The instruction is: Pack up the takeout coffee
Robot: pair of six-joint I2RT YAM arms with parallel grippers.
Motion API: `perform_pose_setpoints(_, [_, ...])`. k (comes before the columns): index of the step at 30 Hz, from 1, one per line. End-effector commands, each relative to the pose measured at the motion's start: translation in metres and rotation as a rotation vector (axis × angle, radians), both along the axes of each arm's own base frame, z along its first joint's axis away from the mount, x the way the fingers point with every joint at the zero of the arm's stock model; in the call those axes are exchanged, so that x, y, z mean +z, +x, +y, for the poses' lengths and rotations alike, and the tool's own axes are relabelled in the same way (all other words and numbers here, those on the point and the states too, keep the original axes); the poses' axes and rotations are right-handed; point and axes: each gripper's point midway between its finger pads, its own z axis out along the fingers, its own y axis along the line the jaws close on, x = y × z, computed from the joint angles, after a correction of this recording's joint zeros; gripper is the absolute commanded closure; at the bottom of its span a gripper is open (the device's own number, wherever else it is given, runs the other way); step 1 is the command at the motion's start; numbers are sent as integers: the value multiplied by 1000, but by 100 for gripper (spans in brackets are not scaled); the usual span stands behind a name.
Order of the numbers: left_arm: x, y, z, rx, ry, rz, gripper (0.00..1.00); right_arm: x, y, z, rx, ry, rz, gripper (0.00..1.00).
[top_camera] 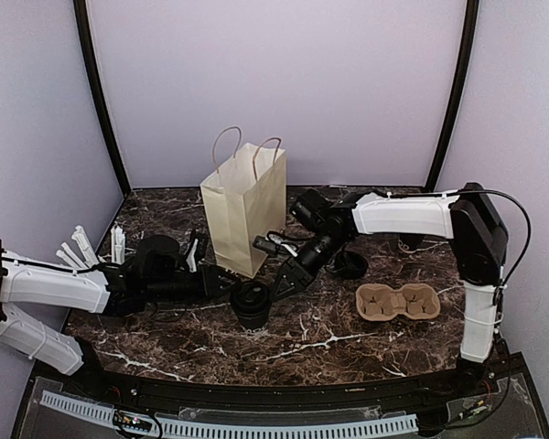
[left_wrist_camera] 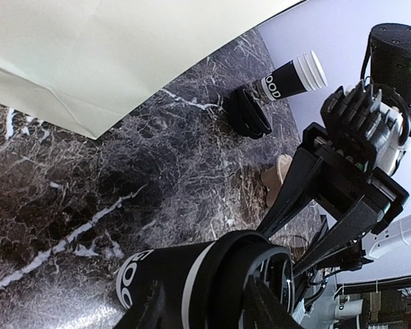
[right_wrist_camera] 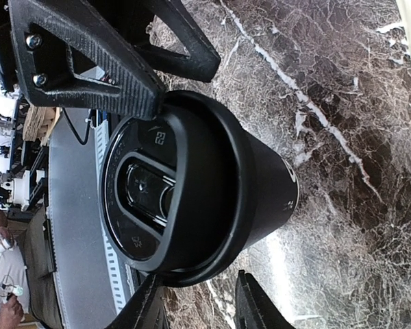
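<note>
A black-sleeved takeout coffee cup (top_camera: 252,304) with a black lid stands upright on the marble table in front of the bag. My left gripper (top_camera: 236,291) is partly open at its side; in the left wrist view the cup (left_wrist_camera: 185,277) fills the space between that gripper's (left_wrist_camera: 205,305) fingers. My right gripper (top_camera: 280,280) is open at the cup's lid (right_wrist_camera: 157,199); its fingertips (right_wrist_camera: 148,301) straddle the lid's rim. The tan two-hole tray (top_camera: 398,302) lies empty at the right. A second cup (left_wrist_camera: 288,79) stands behind my right arm, with a loose black lid (top_camera: 350,265) beside it.
The cream handled paper bag (top_camera: 244,206) stands upright just behind the cup. A white cup of paper-wrapped sticks (top_camera: 82,249) stands at the far left, beside the left arm. The table's front edge runs below both arm bases.
</note>
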Motion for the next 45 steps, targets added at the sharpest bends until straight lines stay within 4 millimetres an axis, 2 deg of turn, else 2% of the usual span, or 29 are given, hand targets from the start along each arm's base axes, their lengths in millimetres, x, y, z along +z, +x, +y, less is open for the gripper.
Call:
perform_pose_setpoints(1, [7,5,-9,-18,-35,-8,59,-8,12,5,-32,-16,1,63])
perform_pose_setpoints(6, [-35,-5,-1,2,44,129,66,-43,20,-4,-88,-133,-8,64])
perform_pose_setpoints(10, [-72,-22,13,24,105,265,73,-89,32,-28,-165,-313,-66,67])
perform_pose_setpoints(13, [-96,-35,31,68,142,329,75,-122,34,-49,-196,-450,-108,70])
perform_pose_setpoints(15, [-104,-41,38,79,158,346,76,-131,34,-53,-193,-487,-123,71])
perform_pose_setpoints(17, [-102,-40,36,67,141,330,76,-117,33,-42,-166,-426,-117,71])
perform_pose_setpoints(18, [-98,-39,34,57,133,318,76,-104,31,-35,-150,-381,-111,71])
perform_pose_setpoints(21, [-68,-27,19,11,92,202,74,-50,24,-15,-60,-216,-134,69])
perform_pose_setpoints(22, [-51,-21,11,-4,64,155,73,-33,23,-11,-39,-168,-149,67])
perform_pose_setpoints(23, [-42,-18,8,-27,63,109,69,-15,22,-9,-13,-122,-180,66])
perform_pose_setpoints(24, [-23,-12,1,-38,37,60,66,2,22,-7,3,-85,-209,64])
perform_pose_setpoints(25, [-12,-9,-3,-59,34,11,61,15,22,-7,11,-58,-235,61])
perform_pose_setpoints(26, [7,-6,-10,-85,3,-41,58,27,24,-7,4,-46,-266,57])
perform_pose_setpoints(28, [35,-1,-18,-120,-17,-144,49,40,33,-10,-18,-58,-330,51])
perform_pose_setpoints(29, [38,0,-18,-133,5,-168,45,44,37,-12,-22,-68,-353,49])
perform_pose_setpoints(30, [51,5,-19,-126,3,-205,43,48,39,-12,-19,-71,-367,47])
perform_pose_setpoints(31, [52,5,-18,-134,31,-224,39,52,39,-13,-13,-70,-376,46])
perform_pose_setpoints(32, [63,10,-19,-129,40,-263,37,56,39,-12,-8,-65,-384,45])
perform_pose_setpoints(33, [62,12,-15,-121,71,-264,36,61,39,-12,-3,-57,-395,44])
perform_pose_setpoints(34, [75,14,-16,-127,81,-309,34,65,37,-11,10,-49,-407,44])
perform_pose_setpoints(35, [74,15,-11,-120,117,-313,34,69,34,-10,26,-40,-423,43])
perform_pose_setpoints(36, [88,18,-9,-121,134,-367,32,72,33,-9,40,-36,-451,43])
perform_pose_setpoints(37, [97,22,-2,-93,169,-394,31,76,31,-7,54,-34,-490,42])
perform_pose_setpoints(38, [96,24,4,-95,224,-418,28,78,29,-5,68,-36,-533,40])
perform_pose_setpoints(39, [108,33,14,-34,267,-455,25,81,28,-2,81,-36,-575,39])
perform_pose_setpoints(40, [106,35,23,-33,332,-469,20,83,26,2,99,-32,-613,37])
perform_pose_setpoints(41, [119,44,33,28,367,-503,17,85,24,6,114,-25,-641,33])
perform_pose_setpoints(42, [119,47,41,36,416,-516,13,87,20,9,133,-18,-661,31])
perform_pose_setpoints(45, [144,62,63,136,513,-599,7,82,13,20,187,-39,-720,23])
